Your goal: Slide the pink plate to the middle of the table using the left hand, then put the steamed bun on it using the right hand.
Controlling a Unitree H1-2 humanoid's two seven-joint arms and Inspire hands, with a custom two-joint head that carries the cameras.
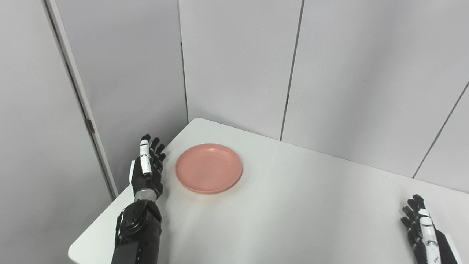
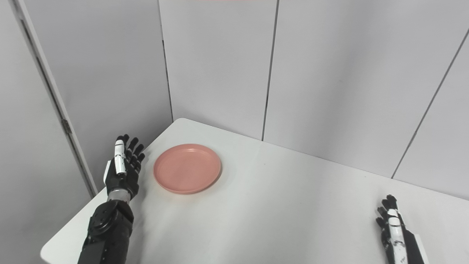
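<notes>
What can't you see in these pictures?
- Steamed bun: in neither eye view, so its place is unknown.
- Right hand: wrist and arm cut off by the bottom edge.
- Left hand: beside the pink plate, palm faces away.
- Table: near and right sides run out of frame.

White table [image 1: 293, 205], pink plate [image 1: 208, 168] far-left corner

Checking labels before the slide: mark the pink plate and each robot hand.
pink plate [image 1: 208, 168]: left eye view, centre of its dish.
left robot hand [image 1: 147, 169]: left eye view, back of the hand.
right robot hand [image 2: 392, 223]: right eye view, back of the hand.
</notes>
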